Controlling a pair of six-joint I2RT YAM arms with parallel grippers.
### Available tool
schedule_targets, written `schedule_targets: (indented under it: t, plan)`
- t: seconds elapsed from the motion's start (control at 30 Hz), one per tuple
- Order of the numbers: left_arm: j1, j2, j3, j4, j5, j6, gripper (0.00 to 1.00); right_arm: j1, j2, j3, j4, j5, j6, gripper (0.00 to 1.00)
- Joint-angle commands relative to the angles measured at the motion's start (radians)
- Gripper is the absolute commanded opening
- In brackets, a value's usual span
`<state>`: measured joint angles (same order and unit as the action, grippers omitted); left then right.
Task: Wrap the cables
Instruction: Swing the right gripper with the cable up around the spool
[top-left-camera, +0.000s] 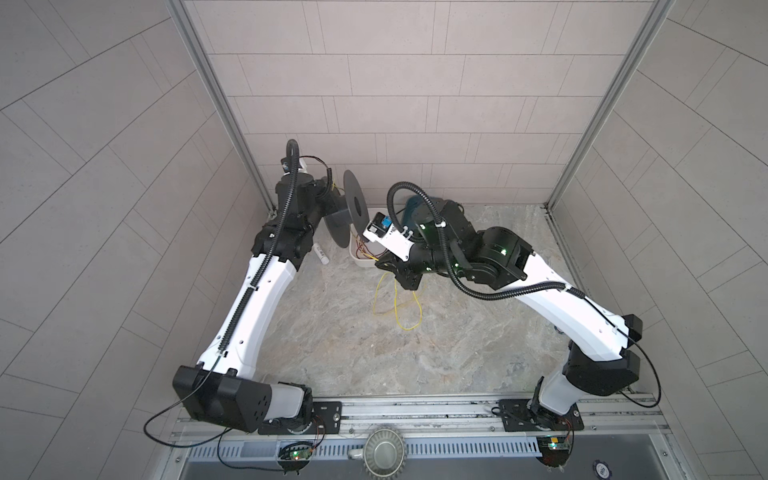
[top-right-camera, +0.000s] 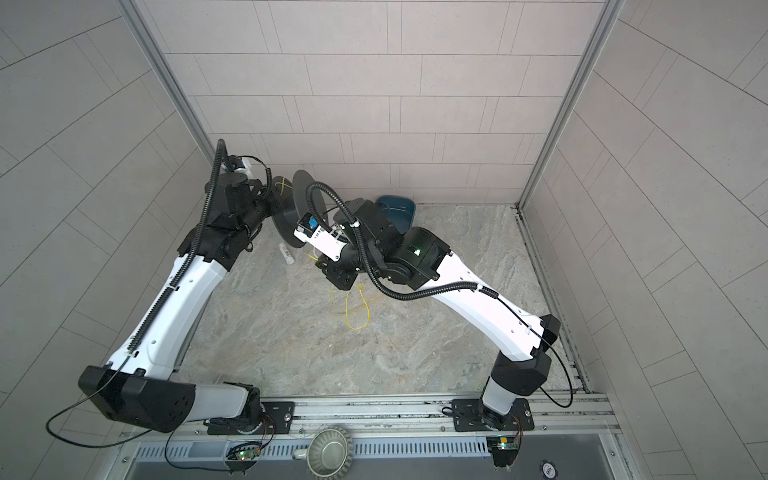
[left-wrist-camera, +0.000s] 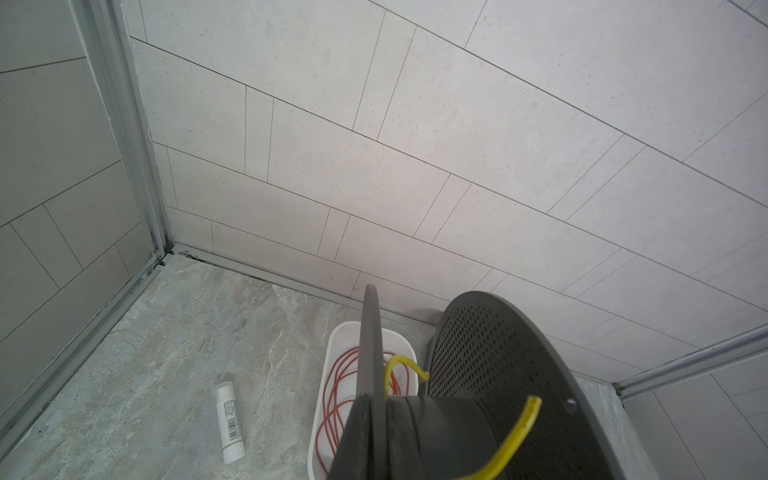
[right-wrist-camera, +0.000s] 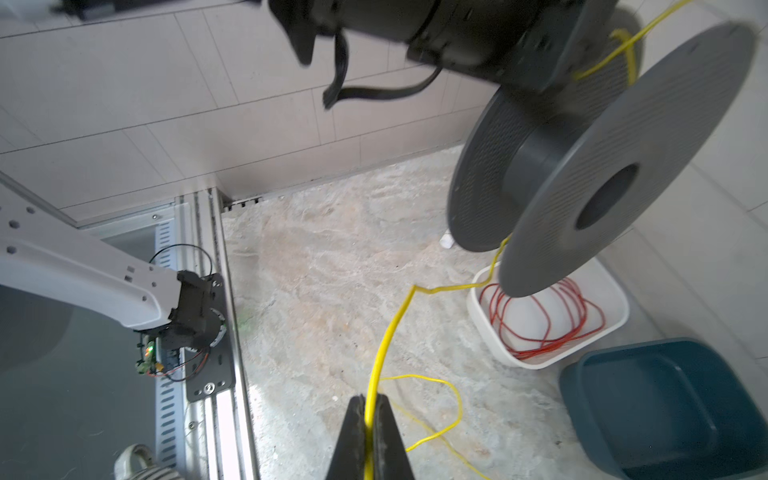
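A grey spool (right-wrist-camera: 648, 137) hangs above the floor near the back wall, seen in both top views (top-left-camera: 353, 208) (top-right-camera: 291, 208). My left gripper (left-wrist-camera: 376, 409) is shut on the rim of its nearer flange. The yellow cable (right-wrist-camera: 386, 336) runs from the spool, past the white tray's edge, down into my right gripper (right-wrist-camera: 370, 409), which is shut on it. Behind that grip, loose yellow loops (top-left-camera: 397, 305) (top-right-camera: 351, 305) lie on the stone floor. Two short yellow ends (left-wrist-camera: 515, 440) poke out at the spool's hub. In a top view my right gripper (top-left-camera: 405, 284) hovers just above the loops.
A white tray (right-wrist-camera: 615, 307) holding coiled red wire (right-wrist-camera: 540, 320) sits under the spool. A teal tub (right-wrist-camera: 665, 403) stands beside it by the back wall. A small white tube (left-wrist-camera: 228, 424) lies on the floor left of the tray. A ribbed cup (top-left-camera: 384, 455) rests at the front rail.
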<state>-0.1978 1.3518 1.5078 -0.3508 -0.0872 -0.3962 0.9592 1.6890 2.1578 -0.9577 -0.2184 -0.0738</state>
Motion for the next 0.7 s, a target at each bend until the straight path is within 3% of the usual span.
schedule_targets:
  t: [0.0, 0.1, 0.33, 0.43, 0.53, 0.67]
  plan:
    - [-0.013, -0.061, 0.0, 0.068, 0.04, 0.09, 0.0, -0.015, 0.052, 0.102, -0.119, 0.077, -0.071, 0.0]
    - [-0.035, -0.061, 0.016, 0.033, 0.047, 0.143, 0.0, -0.026, 0.071, 0.159, -0.125, 0.112, -0.08, 0.0]
    - [-0.116, -0.023, 0.074, -0.054, -0.053, 0.177, 0.0, -0.034, 0.145, 0.335, -0.11, 0.02, -0.038, 0.0]
    - [-0.135, -0.019, 0.057, -0.043, -0.069, 0.187, 0.0, -0.038, 0.163, 0.388, -0.093, 0.035, -0.029, 0.0]
    - [-0.138, -0.033, 0.025, -0.026, -0.065, 0.208, 0.0, -0.073, 0.153, 0.396, -0.055, 0.054, -0.002, 0.0]
    - [-0.143, -0.061, -0.021, 0.001, 0.006, 0.269, 0.0, -0.169, 0.135, 0.393, 0.008, -0.024, 0.076, 0.0]
